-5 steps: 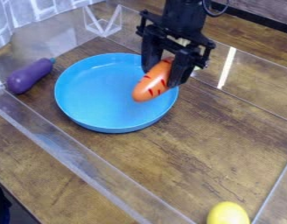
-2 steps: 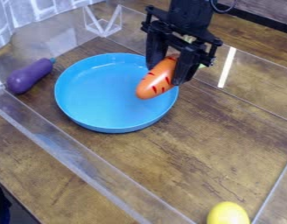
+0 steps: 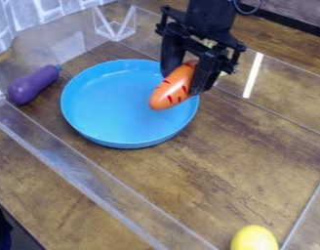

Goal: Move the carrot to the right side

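Observation:
An orange carrot (image 3: pixel 172 88) with dark groove marks hangs tilted over the right part of the blue plate (image 3: pixel 104 107), its tip pointing down-left. My black gripper (image 3: pixel 193 70) comes down from above and is shut on the carrot's upper end, where its green top is only partly hidden between the fingers. The carrot sits clear of the plate's surface.
A purple eggplant (image 3: pixel 32 84) lies on the wooden table left of the plate. A yellow round fruit (image 3: pixel 254 238) rests at the bottom right edge. Clear plastic walls border the work area at the left and back.
The gripper and the held carrot shifted slightly up and to the right a second ago, then stayed almost still.

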`<state>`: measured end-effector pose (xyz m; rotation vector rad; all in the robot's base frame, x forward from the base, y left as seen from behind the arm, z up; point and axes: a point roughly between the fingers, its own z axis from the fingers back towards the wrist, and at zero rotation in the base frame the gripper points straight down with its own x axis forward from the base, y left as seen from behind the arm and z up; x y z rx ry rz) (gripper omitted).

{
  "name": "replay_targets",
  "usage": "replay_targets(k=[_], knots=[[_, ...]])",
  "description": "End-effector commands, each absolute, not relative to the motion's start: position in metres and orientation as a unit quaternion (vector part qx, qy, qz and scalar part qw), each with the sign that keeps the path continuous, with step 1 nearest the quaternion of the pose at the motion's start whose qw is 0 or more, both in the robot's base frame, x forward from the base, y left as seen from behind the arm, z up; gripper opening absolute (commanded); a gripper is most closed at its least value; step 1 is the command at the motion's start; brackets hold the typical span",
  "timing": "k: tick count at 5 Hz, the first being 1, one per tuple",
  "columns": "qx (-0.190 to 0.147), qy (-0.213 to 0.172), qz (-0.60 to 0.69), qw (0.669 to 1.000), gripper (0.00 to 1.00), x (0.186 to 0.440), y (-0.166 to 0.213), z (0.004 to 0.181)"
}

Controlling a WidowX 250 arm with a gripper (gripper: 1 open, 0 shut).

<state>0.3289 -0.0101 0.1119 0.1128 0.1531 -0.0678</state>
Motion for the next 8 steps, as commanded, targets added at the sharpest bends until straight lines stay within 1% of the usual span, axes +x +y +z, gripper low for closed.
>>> replay_targets(k=[1, 8], knots=[[0.059, 0.025, -0.045, 0.997, 0.0, 0.334, -0.019, 0.144], [0.075, 0.038, -0.055, 0.995, 0.0, 0.33, -0.029, 0.144]])
